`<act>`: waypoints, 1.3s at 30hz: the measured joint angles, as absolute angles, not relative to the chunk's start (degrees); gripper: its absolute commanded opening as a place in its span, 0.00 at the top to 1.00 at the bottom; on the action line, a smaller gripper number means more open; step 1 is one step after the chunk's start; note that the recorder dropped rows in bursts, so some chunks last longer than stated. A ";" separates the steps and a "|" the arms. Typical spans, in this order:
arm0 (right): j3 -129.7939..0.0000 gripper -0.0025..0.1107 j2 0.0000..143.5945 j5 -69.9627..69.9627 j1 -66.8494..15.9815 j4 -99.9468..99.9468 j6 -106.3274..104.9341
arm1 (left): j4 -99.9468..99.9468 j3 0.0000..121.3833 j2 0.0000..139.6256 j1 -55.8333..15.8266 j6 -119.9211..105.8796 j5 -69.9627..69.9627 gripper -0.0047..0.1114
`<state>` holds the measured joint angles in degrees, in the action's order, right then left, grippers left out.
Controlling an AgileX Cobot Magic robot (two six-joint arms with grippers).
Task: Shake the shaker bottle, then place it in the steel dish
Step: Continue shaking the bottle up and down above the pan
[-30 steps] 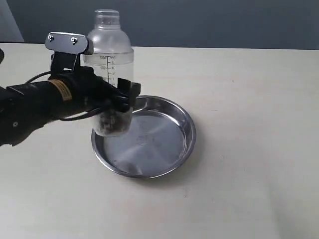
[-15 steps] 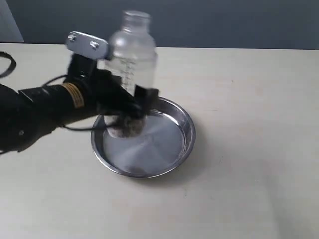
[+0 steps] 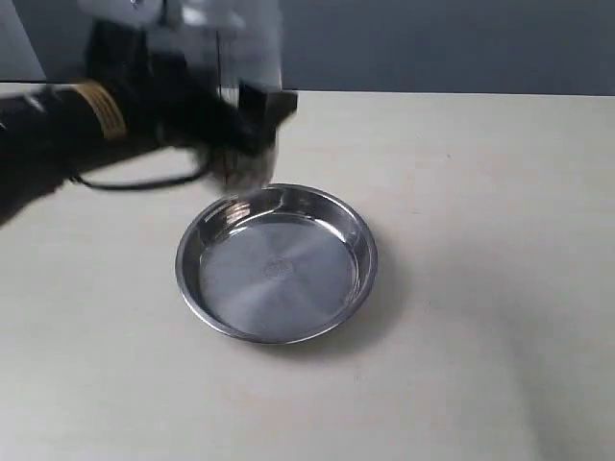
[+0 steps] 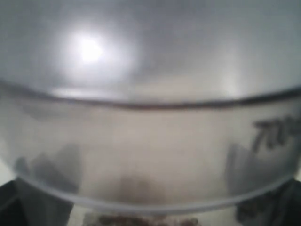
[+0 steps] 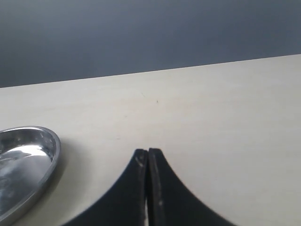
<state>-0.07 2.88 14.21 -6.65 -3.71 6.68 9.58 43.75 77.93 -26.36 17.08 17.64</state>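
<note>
The shaker bottle (image 3: 250, 163) is off the table (image 3: 480, 288), held in the air at about eleven o'clock from the steel dish (image 3: 366, 257) in the exterior view. It is smeared by blur and its top runs out of the picture, so I cannot tell whether it stands upright or tilts. The left gripper (image 3: 240, 123) pinches the bottle around its lower body, with one dark finger (image 3: 267, 104) on the bottle's three o'clock side. The bottle's base shows just over the dish's far rim in that view; how far behind the rim it hangs I cannot tell. The dish lies flat on the table near the middle of that view, its smooth base throwing back the light. In the left wrist view the bottle's clear wall (image 4: 150, 155) fills the picture — black print shows at one edge, a strip of brown grains (image 4: 141, 220) lies low inside, and dark finger shapes show through the plastic on both sides. The right gripper (image 5: 148, 155) has its two black fingers pressed together on nothing, over bare table (image 5: 221, 117), with the dish's shiny rim (image 5: 55, 149) near it at the picture's edge.
</note>
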 measured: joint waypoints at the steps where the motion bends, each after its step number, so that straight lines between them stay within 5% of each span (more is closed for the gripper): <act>1: -0.07 0.99 2.88 14.21 -6.65 -3.71 6.68 | 10.10 44.52 76.10 -26.36 17.23 19.11 0.96; 8: -0.07 0.99 2.88 14.31 -6.65 -3.71 6.68 | 8.39 35.59 85.37 -26.91 17.72 19.36 0.96; 15: -0.07 0.99 2.88 14.31 -6.65 -3.71 6.68 | 10.44 42.42 76.72 -28.19 17.83 27.06 0.96; 21: -0.07 0.99 2.88 14.31 -6.65 -3.71 6.68 | 10.13 35.50 88.15 -28.92 22.99 24.50 0.96; 27: -0.07 0.99 2.88 14.19 -6.65 -3.71 6.68 | 19.04 40.58 80.87 -29.50 27.20 28.63 0.96; 33: -0.07 0.99 2.88 14.19 -6.65 -3.71 6.68 | 19.34 36.40 89.66 -29.59 27.42 25.89 0.96; 39: -0.07 0.99 2.88 14.32 -6.65 -3.71 6.68 | 20.70 42.48 80.02 -29.59 26.24 28.66 0.96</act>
